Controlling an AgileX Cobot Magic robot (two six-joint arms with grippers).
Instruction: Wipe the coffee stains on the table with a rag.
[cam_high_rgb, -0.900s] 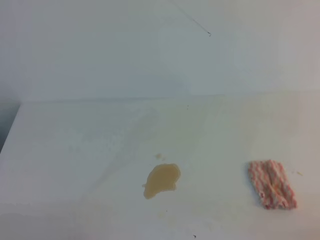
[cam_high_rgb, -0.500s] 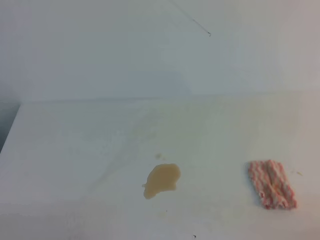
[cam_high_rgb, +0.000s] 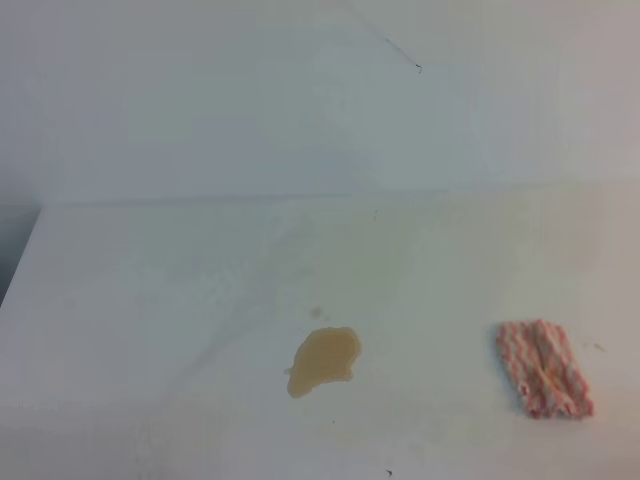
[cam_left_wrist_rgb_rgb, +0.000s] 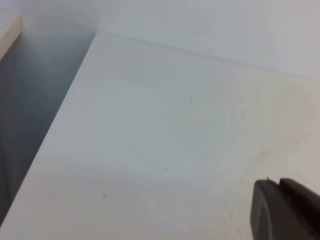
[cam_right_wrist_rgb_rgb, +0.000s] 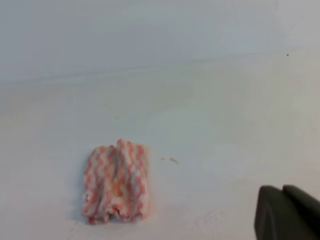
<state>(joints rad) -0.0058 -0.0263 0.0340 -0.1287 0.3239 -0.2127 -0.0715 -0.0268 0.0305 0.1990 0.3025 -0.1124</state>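
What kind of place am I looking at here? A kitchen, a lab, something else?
Probably a lab or test bench rather than a kitchen: a bare white table against a plain wall, with only a tan coffee stain and a pink-and-white checked rag laid out, and a dark end effector at the camera's edge.

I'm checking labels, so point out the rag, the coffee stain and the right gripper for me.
rag (cam_high_rgb: 544, 368), exterior high view, on its centre crease.
coffee stain (cam_high_rgb: 324, 360), exterior high view, middle of the blotch.
right gripper (cam_right_wrist_rgb_rgb: 281, 189), right wrist view, between its dark fingertips.
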